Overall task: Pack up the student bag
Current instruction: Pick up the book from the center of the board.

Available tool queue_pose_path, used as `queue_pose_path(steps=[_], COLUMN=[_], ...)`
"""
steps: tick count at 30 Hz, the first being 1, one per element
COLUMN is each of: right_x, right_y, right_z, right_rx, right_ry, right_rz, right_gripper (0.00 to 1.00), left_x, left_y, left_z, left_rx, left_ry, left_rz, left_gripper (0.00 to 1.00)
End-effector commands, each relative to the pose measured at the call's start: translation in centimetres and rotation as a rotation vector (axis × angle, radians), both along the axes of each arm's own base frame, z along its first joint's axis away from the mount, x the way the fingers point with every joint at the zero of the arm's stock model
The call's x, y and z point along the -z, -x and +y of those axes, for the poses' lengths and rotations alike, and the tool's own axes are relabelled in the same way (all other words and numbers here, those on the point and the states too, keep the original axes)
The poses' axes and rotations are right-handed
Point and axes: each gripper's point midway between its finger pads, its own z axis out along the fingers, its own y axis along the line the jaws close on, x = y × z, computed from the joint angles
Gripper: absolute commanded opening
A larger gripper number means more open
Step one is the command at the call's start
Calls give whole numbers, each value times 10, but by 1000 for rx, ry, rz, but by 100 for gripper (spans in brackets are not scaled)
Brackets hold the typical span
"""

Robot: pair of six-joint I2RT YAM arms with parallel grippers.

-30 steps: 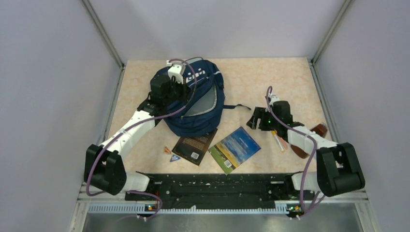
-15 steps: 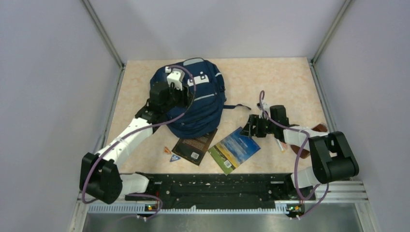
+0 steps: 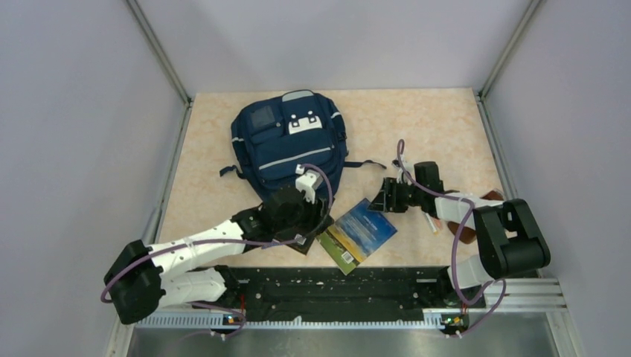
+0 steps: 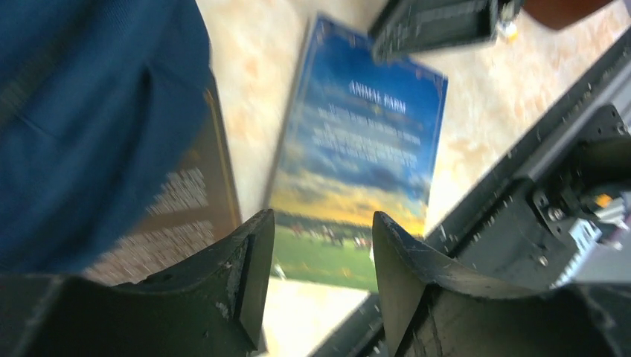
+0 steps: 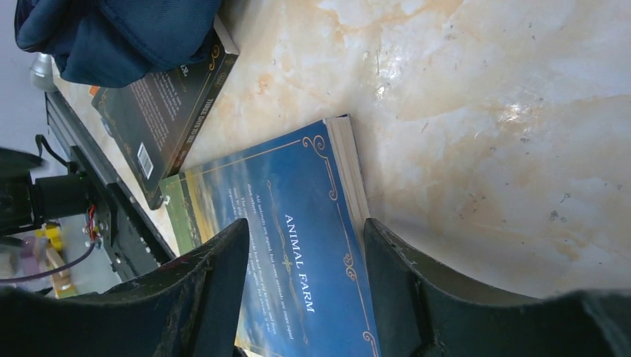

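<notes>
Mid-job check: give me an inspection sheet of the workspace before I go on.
Surface: beige marbled table.
Job's things: backpack lies front up at the back.
Clutter: blue book beside dark book, whose corner sits under the backpack; pen and brown item by the right arm.
Tools: left tool open, empty, above the books; right tool open, empty, over the blue book.
Cables: purple cable on each arm.
Surroundings: grey walls; black rail at the near edge.

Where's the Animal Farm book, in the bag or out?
Out. The Animal Farm book lies flat and closed on the table beside the student bag, not inside it.
</notes>
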Motion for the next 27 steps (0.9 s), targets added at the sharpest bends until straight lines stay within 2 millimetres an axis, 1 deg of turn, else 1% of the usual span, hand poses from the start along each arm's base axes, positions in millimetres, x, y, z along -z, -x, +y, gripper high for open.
queue_pose_path(steps=[1,5,8,10,12,13,15,18,19,20,21,23,25,27], right_x=[-13,-9,-4,-3,-7,-9,-12,-21,-24,-23,-24,-23,-22,-19], right_y=[1,7,11,10,7,6,15,24,28,35,41,55,66,74], right_z=[9,8,2,-8,-20,-24,-34,-45,-47,-48,-47,-46,-45,-48], right_rx=[-46,-38,-5,78,188,231,299,388,410,422,430,442,455,481], right_ry=[-38,-33,2,42,71,80,100,103,96,87,71,41,13,6], right_rz=[-21,5,23,27,20,15,41,41,45,64,76,111,134,157], right_gripper=[56,55,55,55,58,59,67,70,71,71,72,72,72,72], left_x=[10,37,44,45,46,48,50,54,52,56,53,63,67,73], left_y=[34,56,67,71,72,70,64,53,48,42,35,23,11,4], left_z=[-9,-2,-8,-14,-19,-20,-23,-29,-32,-33,-35,-39,-43,-45], left_rx=[-99,-146,-112,-38,34,58,103,145,149,137,117,96,70,52], left_ry=[161,185,226,213,162,129,65,-11,-24,-53,-61,-106,-145,-178], left_rz=[244,380,404,349,267,231,170,99,76,68,51,33,19,18], left_gripper=[56,57,59,59,60,60,61,63,63,63,64,64,65,65])
